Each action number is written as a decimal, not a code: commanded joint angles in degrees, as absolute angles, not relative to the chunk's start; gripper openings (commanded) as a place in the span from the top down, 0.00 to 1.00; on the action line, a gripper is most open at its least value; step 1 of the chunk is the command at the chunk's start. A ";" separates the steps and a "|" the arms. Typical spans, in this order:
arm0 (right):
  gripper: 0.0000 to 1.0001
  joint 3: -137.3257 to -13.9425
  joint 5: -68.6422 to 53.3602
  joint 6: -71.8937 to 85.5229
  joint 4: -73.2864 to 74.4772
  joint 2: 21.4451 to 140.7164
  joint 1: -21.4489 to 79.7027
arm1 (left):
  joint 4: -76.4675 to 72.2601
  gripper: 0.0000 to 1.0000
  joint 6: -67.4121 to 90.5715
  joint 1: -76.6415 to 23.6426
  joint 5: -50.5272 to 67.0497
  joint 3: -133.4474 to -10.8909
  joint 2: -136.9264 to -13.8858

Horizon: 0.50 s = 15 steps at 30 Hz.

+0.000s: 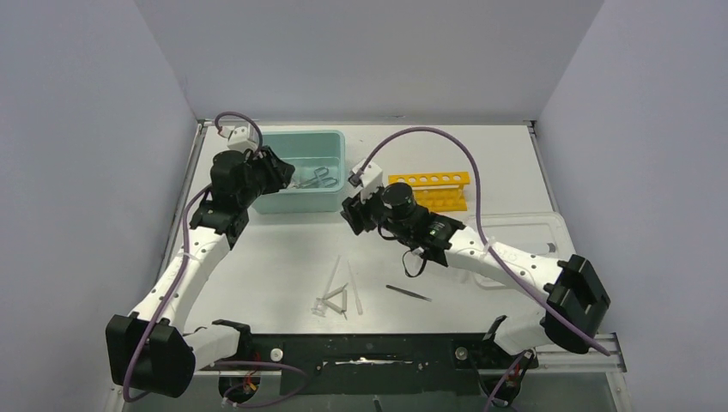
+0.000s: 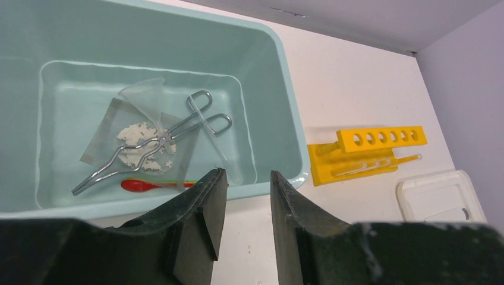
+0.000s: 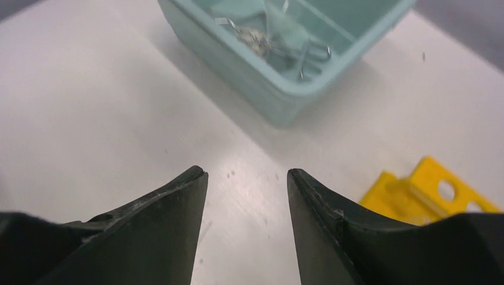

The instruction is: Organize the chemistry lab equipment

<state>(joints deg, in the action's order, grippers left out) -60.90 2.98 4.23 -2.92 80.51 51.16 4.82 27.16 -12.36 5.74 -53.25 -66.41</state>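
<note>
Top external view: left gripper (image 2: 243, 219) and right gripper (image 3: 246, 202), both parted and empty, hover near the teal tub (image 1: 300, 136) holding forceps (image 2: 148, 142); loose droppers (image 1: 339, 287) and tweezers (image 1: 408, 293) likely need grasping next.

Left wrist: teal tub (image 2: 284, 77) cropped at left edge, white lid (image 2: 438, 191) bottom hidden, lower right. Right wrist: tub contents blurred. Top: droppers (image 1: 354, 290) lower centre, too small to count.
</note>
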 commanded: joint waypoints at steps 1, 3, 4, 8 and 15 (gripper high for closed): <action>0.49 -52.40 11.15 12.66 0.81 80.01 51.96 | 1.78 0.67 26.28 -12.03 5.65 -56.50 -66.19; 0.49 -49.92 12.43 14.38 2.57 80.35 53.48 | 1.21 0.67 26.36 -12.02 5.92 -55.73 -66.25; 0.49 -49.47 13.65 14.62 3.99 80.93 54.49 | 1.15 0.67 26.41 -11.98 5.96 -55.55 -66.39; 0.47 -49.00 16.97 15.40 9.70 82.85 58.24 | 1.38 0.68 26.76 -12.02 6.79 -55.50 -66.88; 0.39 -47.85 12.24 18.15 9.04 84.55 60.53 | 0.61 0.68 27.14 -12.00 7.27 -55.19 -67.13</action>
